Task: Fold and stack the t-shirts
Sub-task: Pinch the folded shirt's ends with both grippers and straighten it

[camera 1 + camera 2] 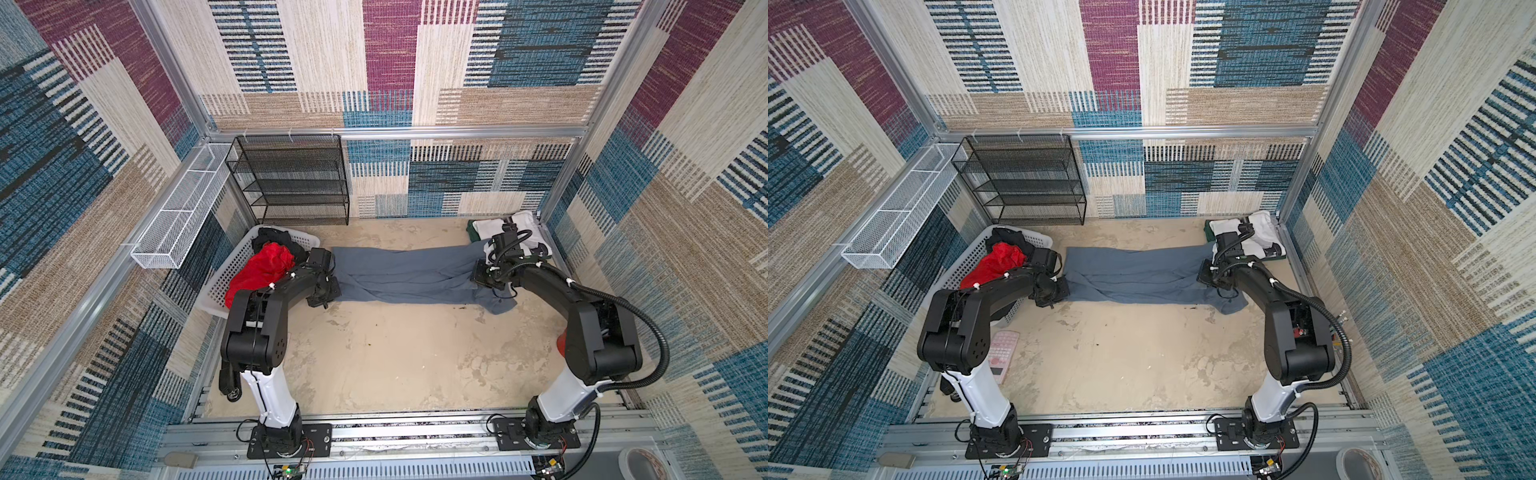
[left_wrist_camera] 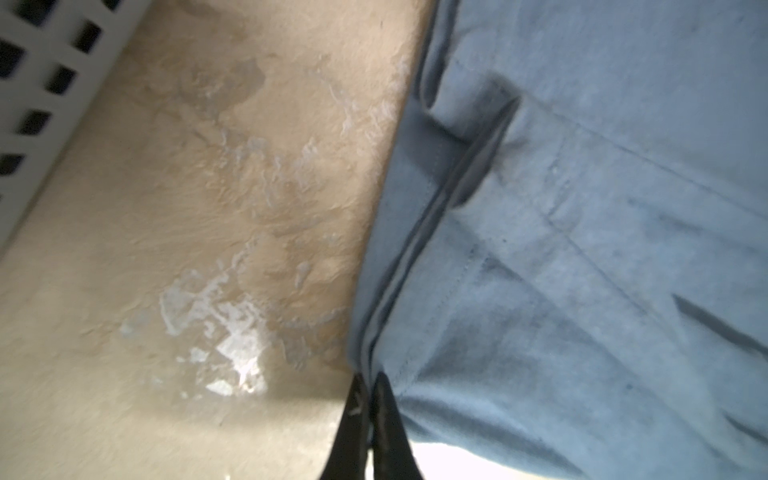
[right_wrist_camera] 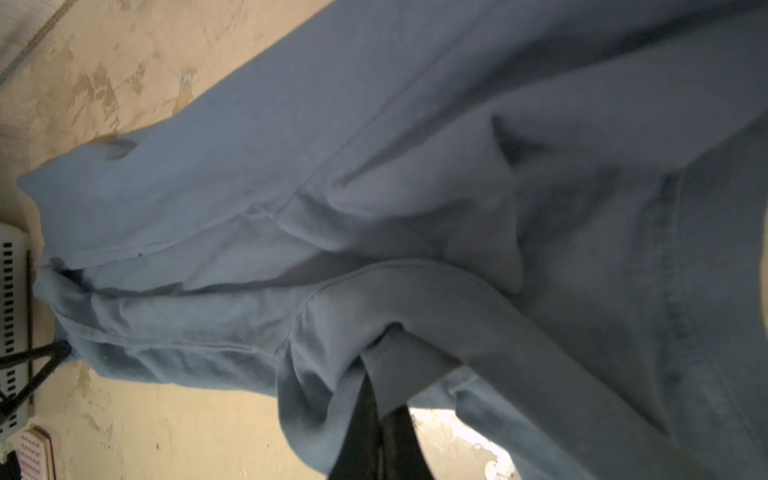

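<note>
No legible text, label, brand or number is visible. Key markings on the pink flat keypad device point(image 1: 1005, 347) are too small to read.

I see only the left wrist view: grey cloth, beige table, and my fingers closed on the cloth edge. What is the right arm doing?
Observer: The right fingers are shut on the opposite end of the grey t-shirt.
Operator: Does the shirt lie flat between the arms?
Observer: It lies on the table as a long narrow band, one sleeve sticking out beside the right arm.
Operator: Where is the stack?
Observer: In the far right corner: a white t-shirt lies on a dark green t-shirt.
</note>
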`<act>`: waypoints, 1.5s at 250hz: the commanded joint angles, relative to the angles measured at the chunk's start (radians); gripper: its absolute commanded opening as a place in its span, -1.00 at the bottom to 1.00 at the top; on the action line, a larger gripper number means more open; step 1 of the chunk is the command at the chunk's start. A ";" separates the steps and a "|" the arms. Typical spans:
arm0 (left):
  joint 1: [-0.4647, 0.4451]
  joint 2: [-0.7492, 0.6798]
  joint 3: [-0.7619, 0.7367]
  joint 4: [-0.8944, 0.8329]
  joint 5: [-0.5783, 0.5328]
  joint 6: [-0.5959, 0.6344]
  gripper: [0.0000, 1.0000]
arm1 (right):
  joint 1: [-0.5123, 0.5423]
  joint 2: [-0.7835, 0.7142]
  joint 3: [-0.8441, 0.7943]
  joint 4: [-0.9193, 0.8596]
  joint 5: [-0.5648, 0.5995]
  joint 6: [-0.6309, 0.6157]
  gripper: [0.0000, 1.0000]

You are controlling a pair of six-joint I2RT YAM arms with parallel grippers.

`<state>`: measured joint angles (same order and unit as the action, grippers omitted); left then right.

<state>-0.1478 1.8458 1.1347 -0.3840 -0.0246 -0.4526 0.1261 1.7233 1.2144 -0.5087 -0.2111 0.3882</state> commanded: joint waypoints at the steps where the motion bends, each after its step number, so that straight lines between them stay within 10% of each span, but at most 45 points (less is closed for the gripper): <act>1: 0.002 -0.005 -0.019 -0.020 -0.022 0.012 -1.00 | 0.001 0.061 0.077 -0.045 0.031 -0.032 -1.00; 198: 0.008 -0.054 -0.103 0.001 -0.021 0.049 -1.00 | -0.005 0.598 0.856 -0.371 0.241 -0.168 -1.00; 220: 0.008 -0.057 -0.102 -0.009 -0.024 0.048 -1.00 | -0.003 0.632 0.917 -0.395 0.234 -0.169 -0.64; 241: 0.008 -0.066 -0.110 -0.011 -0.027 0.046 -1.00 | -0.004 0.624 0.938 -0.405 0.249 -0.170 0.55; 261: 0.008 -0.074 -0.115 -0.010 -0.023 0.048 -1.00 | -0.005 0.575 0.918 -0.396 0.255 -0.172 1.00; 375: 0.008 -0.083 -0.106 -0.022 0.001 0.054 -1.00 | -0.024 -0.008 0.204 -0.129 0.235 -0.029 0.95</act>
<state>-0.1413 1.7664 1.0286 -0.3485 -0.0372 -0.4160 0.0982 1.8256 1.5738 -0.7460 0.1051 0.2878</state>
